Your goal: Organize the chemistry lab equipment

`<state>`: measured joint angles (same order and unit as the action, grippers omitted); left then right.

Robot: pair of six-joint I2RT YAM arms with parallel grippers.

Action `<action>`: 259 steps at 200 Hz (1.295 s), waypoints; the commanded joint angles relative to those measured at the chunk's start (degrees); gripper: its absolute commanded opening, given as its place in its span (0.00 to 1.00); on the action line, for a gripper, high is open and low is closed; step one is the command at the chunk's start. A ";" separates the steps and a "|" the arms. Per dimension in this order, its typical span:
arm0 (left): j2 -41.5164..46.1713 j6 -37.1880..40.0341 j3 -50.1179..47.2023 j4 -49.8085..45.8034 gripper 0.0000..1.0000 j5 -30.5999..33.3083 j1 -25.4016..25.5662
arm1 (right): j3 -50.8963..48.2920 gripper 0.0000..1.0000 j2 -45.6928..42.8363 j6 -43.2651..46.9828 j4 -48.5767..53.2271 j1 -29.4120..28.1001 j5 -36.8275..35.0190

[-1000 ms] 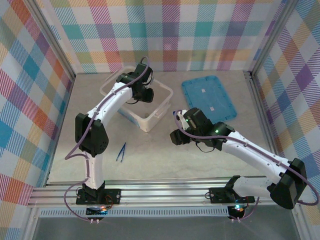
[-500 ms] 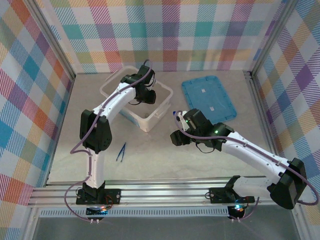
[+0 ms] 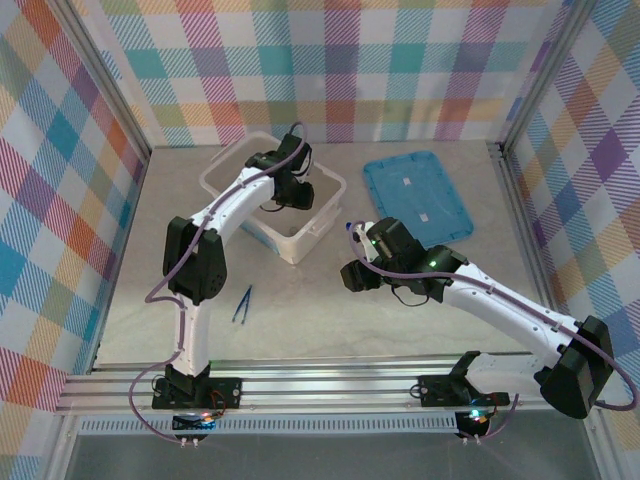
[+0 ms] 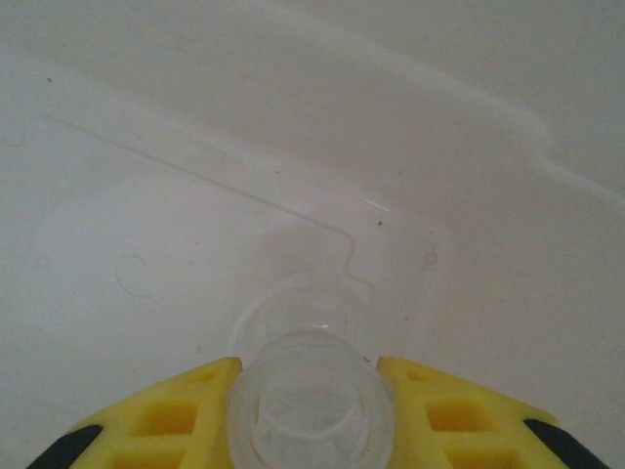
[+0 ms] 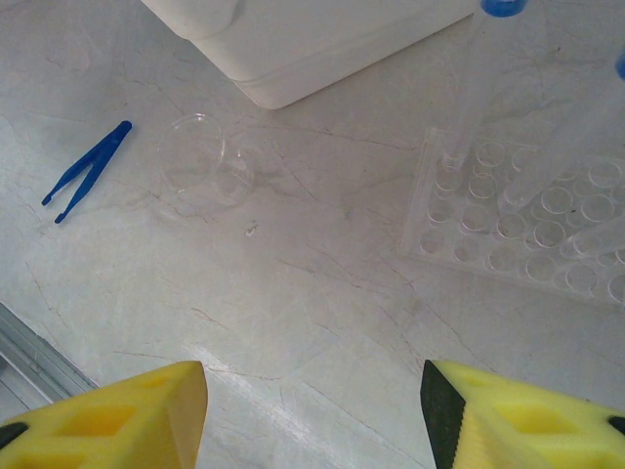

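Yellow left fingers [image 4: 166, 415] clamp a tiny clear beaker [image 4: 311, 415] low inside the translucent white plastic tub [image 4: 293, 117]; letting go looks next. Right fingers [image 5: 117, 410] stand wide.

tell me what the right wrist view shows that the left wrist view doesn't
Right wrist view: the blue tweezers, a tiny clear beaker and a clear tube rack holding a blue-capped tube, all on the marbled table, seen past the open right gripper.
Left wrist view: the left gripper shut on a clear flask.
Both: the white tub, its outside corner from the right wrist and its inside floor from the left, plus yellow fingers at the bottom edge.
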<state>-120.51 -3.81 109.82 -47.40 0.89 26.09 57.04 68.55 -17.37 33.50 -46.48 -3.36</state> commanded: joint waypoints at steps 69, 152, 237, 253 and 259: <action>-0.84 -0.84 -3.04 3.01 0.18 -0.86 -0.51 | 0.27 0.61 -0.18 -0.56 -0.23 0.25 0.97; -2.43 -0.08 -3.10 2.75 0.18 -1.15 0.54 | 0.53 0.61 0.15 -0.37 -0.17 0.29 0.95; -4.33 1.38 -2.46 1.44 0.22 -2.12 1.58 | -0.30 0.61 -0.53 -1.18 -0.35 0.25 0.70; -4.71 1.51 -2.24 1.25 0.24 -2.12 1.68 | -0.27 0.61 -0.58 -1.25 -0.26 0.28 0.71; -4.74 1.45 -2.16 1.18 0.25 -2.18 1.62 | -0.29 0.61 -0.66 -1.18 -0.27 0.33 0.65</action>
<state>-124.14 -3.31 106.74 -44.82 -0.16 27.20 57.04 68.55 -17.65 33.50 -46.48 -3.36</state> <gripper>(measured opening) 0.322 0.606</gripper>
